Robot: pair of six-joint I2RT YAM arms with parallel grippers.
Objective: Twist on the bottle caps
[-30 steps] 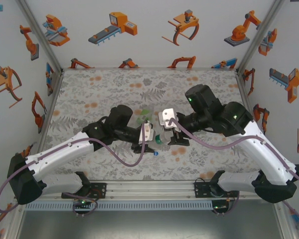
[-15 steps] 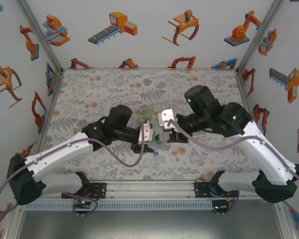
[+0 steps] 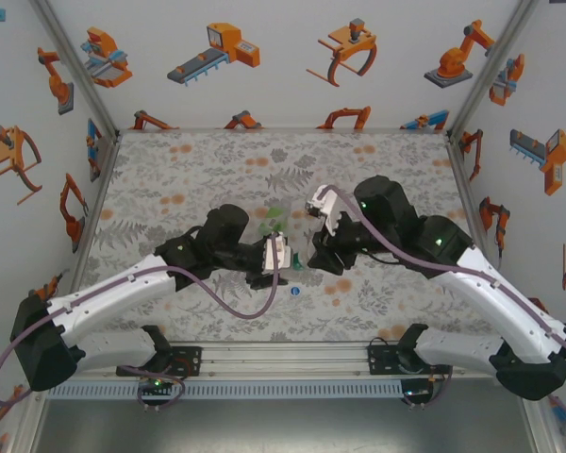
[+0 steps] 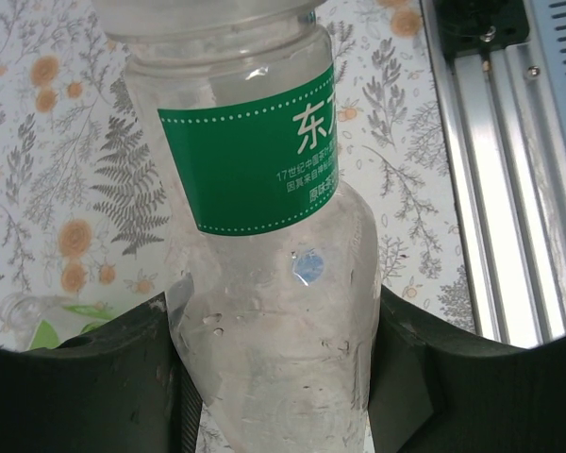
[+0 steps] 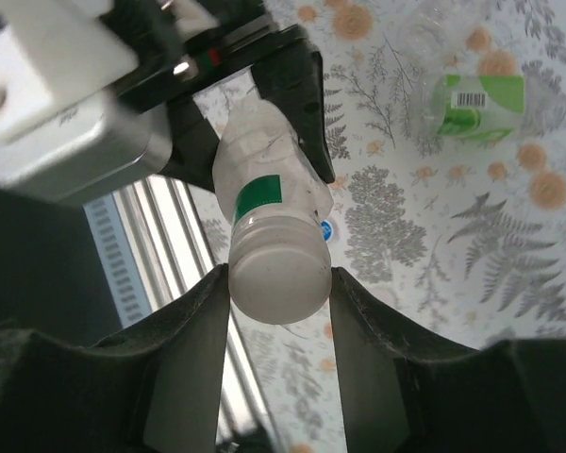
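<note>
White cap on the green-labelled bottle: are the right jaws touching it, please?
Touching: the right wrist view shows both jaws flush against the sides of the white cap.

Right claw [image 5: 279, 276] now around white cap [image 5: 275, 269]

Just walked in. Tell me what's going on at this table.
Two robot arms are working on one bottle together. The left gripper is clamped on the body of a clear bottle with a green label, holding it off the mat. The right gripper is closed around what looks like a white cap on that bottle's end, placed to twist it. A blue cap and a second bottle lie on the mat.
</note>
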